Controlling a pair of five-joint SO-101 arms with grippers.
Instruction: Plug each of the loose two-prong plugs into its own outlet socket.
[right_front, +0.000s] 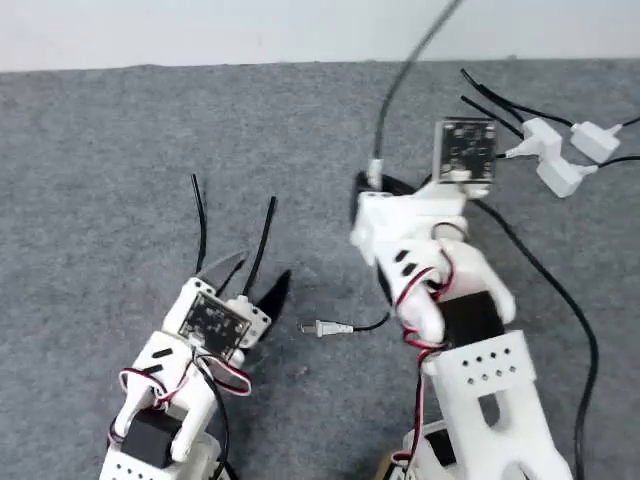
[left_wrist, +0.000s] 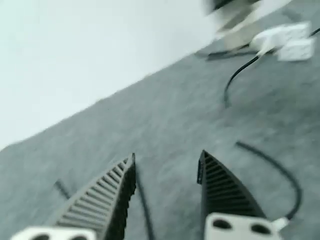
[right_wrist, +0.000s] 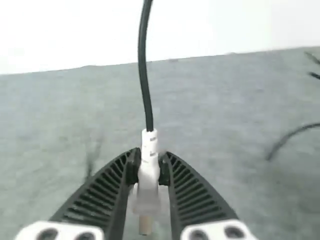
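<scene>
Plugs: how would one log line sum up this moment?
right gripper: shut on white plug | left gripper: open, empty, above mat | second plug: loose on mat | outlet sockets: far right on mat

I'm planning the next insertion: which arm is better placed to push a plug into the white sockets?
Right. The right gripper is shut on a white plug and stands nearer the sockets; the left gripper is open, empty and farther off.

Open carpet (right_front: 120, 180) lies left; black cords (right_front: 594, 350) crowd the way around the outlet sockets (right_front: 545, 140).
</scene>
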